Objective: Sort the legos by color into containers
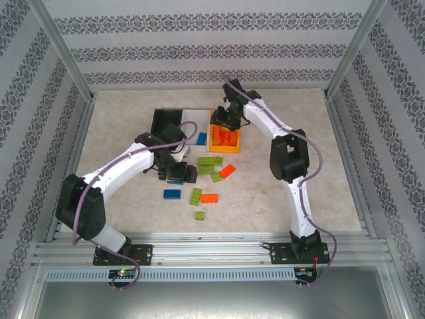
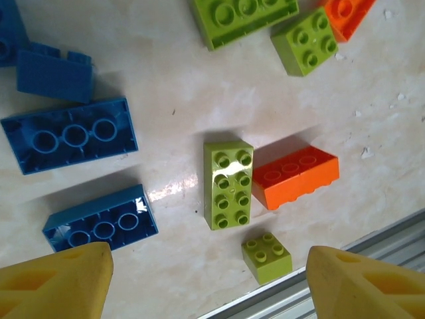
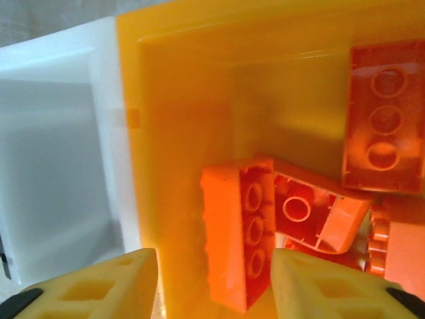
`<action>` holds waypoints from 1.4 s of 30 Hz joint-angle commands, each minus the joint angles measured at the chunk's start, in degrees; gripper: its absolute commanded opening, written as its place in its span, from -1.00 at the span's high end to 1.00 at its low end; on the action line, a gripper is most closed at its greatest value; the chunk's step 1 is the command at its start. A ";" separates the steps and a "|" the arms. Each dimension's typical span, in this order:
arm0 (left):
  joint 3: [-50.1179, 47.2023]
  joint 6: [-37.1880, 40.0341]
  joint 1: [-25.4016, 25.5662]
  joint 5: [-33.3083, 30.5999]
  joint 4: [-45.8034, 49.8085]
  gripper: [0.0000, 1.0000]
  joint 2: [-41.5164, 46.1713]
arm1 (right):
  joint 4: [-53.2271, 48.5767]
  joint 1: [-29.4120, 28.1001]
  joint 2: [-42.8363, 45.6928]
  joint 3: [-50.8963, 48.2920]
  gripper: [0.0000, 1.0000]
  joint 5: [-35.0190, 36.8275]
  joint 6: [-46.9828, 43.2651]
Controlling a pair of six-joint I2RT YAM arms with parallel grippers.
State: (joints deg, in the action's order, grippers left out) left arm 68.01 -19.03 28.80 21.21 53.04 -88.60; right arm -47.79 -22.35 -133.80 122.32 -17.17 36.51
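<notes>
Top external: I've got the left gripper (image 1: 176, 174) low over the loose legos (image 1: 210, 198) mid-frame, and the right gripper (image 1: 226, 121) above the orange bin (image 1: 224, 151).

Left wrist: fingers (image 2: 60, 279) spread wide, clamped on nothing. A long green brick (image 2: 228, 184) sits at centre, just beside an orange brick (image 2: 295, 176). A small green brick (image 2: 266, 256) is below them and blue bricks (image 2: 70, 135) are at left, all on the surface (image 2: 172, 100).

Right wrist: fingers (image 3: 99, 286) apart. Orange bricks (image 3: 239, 239) are piled inside the bin at lower right, with the white bin (image 3: 60, 133) against it at left.
</notes>
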 commanded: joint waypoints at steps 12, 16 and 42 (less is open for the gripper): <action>-4.05 -8.95 7.52 -0.23 -1.59 -0.56 4.16 | -0.22 1.25 21.46 -19.49 -0.15 1.41 -3.46; -4.78 -14.18 12.47 -2.09 -4.93 -0.58 2.73 | 3.48 2.33 29.77 -32.49 -0.25 -0.74 -5.59; -3.55 -26.44 25.72 -4.04 -9.00 -0.48 -14.30 | 5.65 8.00 42.98 -53.35 -0.40 -6.99 -12.86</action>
State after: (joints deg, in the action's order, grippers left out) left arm 65.12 -42.11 53.95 17.15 45.54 -102.87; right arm -42.72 -15.09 -90.63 69.97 -22.39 25.43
